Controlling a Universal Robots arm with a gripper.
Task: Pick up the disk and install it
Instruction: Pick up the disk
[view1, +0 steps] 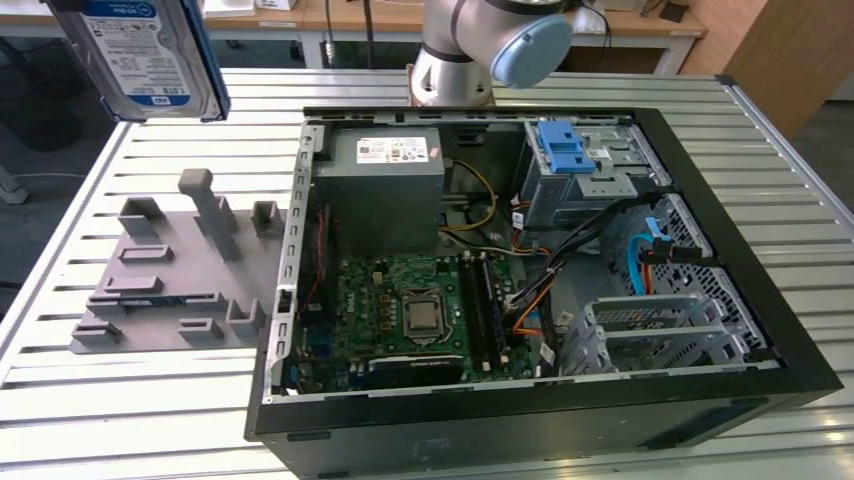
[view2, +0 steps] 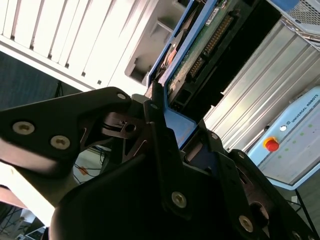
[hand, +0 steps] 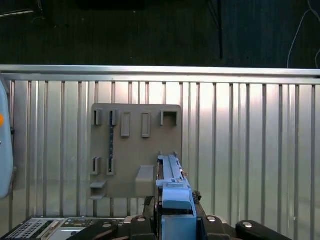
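The black pincer (view2: 175, 122) pinches the silver-grey, blue-railed rectangular disk (view1: 147, 55), seemingly by one end, its long axis pointing away, held aloft well apart from the open black computer case (view1: 534, 430).

The exterior view's top edge cuts off the disk (view1: 142, 52).

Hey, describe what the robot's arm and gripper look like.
The arm is built of silver-grey metal tubes, with a rounded light-blue cap on one joint. In the second wrist view the gripper is matte black. Its flat, angular link plates are pinned with silver screws and end in narrow black fingers.
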